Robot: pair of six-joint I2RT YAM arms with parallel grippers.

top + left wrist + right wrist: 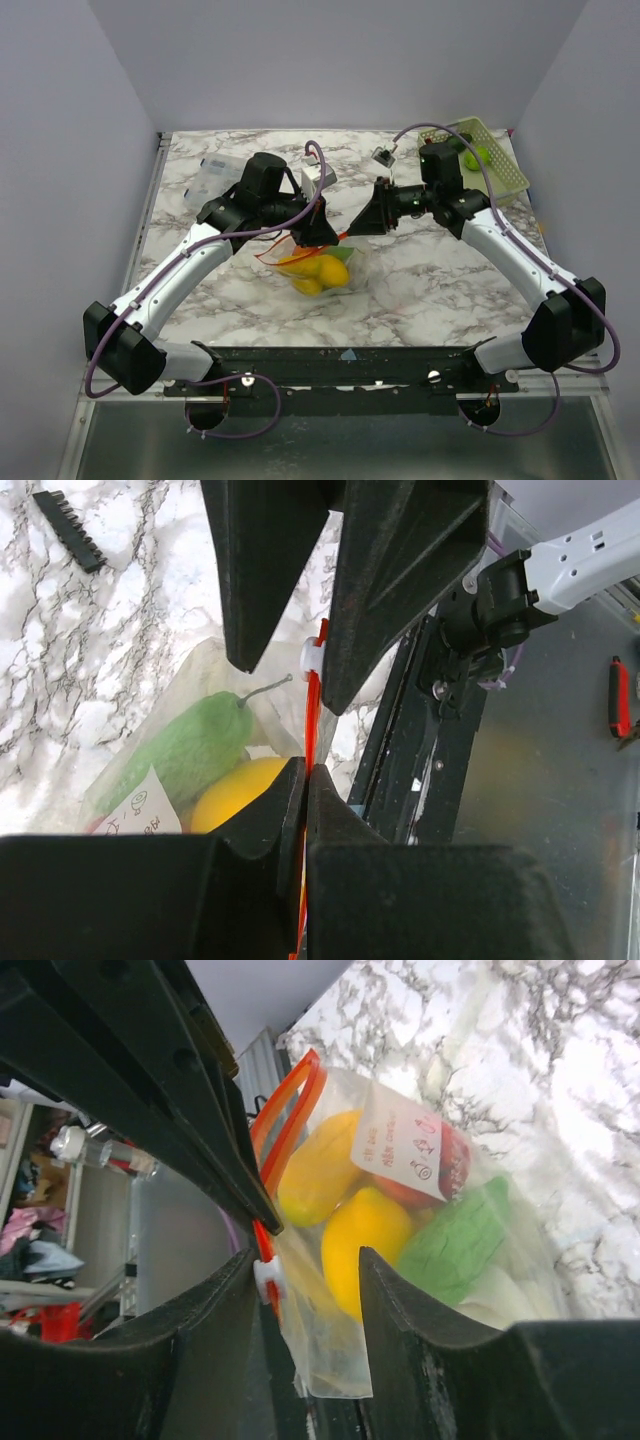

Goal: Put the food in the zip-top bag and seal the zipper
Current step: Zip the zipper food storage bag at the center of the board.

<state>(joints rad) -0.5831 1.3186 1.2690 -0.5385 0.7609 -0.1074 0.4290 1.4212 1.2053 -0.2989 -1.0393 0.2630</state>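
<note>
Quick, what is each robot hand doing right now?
Left gripper: shut on the zipper of the bag.
Right gripper: around the zipper's white slider; not clamped yet.

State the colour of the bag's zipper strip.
Orange-red zipper; clearest in the right wrist view.

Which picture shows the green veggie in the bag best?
The left wrist view: the green veggie shows nearly whole, stem included, through the bag. The right wrist view shows it partly tucked behind yellow food. From the top, it is only a green sliver.
</note>
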